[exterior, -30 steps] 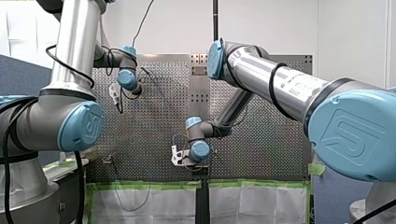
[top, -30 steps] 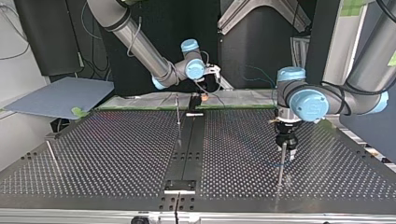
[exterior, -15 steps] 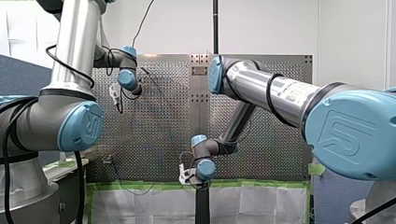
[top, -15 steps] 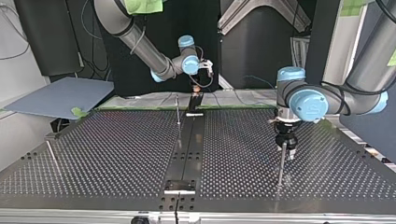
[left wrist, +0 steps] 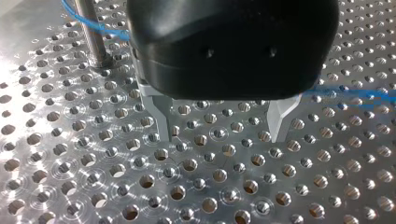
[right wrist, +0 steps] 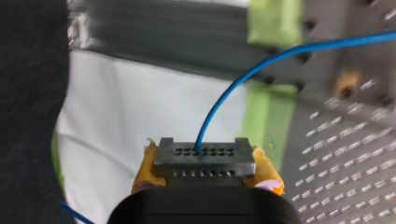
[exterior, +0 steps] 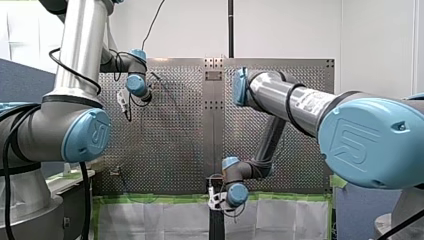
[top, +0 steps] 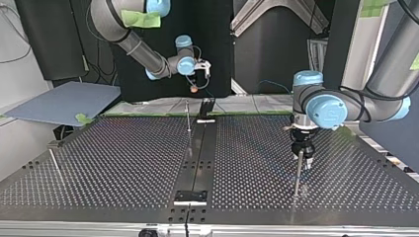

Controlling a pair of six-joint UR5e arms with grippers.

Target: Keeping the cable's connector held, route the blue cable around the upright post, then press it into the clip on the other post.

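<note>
In the right wrist view my right gripper point(right wrist: 205, 170) has its yellow pads shut on the black connector point(right wrist: 204, 161). The blue cable point(right wrist: 233, 79) rises from the connector toward the perforated table. The top view has that gripper point(top: 196, 86) lowered beyond the table's far edge. My left gripper point(left wrist: 222, 123) hangs open just above the plate, nothing between its metal fingers point(left wrist: 163, 121). Beside it stands an upright post point(left wrist: 91, 32) with the blue cable point(left wrist: 93, 28) against it. In the top view my left gripper point(top: 302, 159) sits at that post point(top: 298, 175).
In the top view a second thin post point(top: 188, 116) stands near the table's far middle, and a third point(top: 54, 163) near the left edge. A dark rail point(top: 197, 148) runs down the centre. Green tape and white sheeting point(exterior: 165, 215) line the edge under my right gripper.
My right arm has carried the connector off the plate past its edge, sinking and drifting to the top view's left. My left arm has stayed still and open.
</note>
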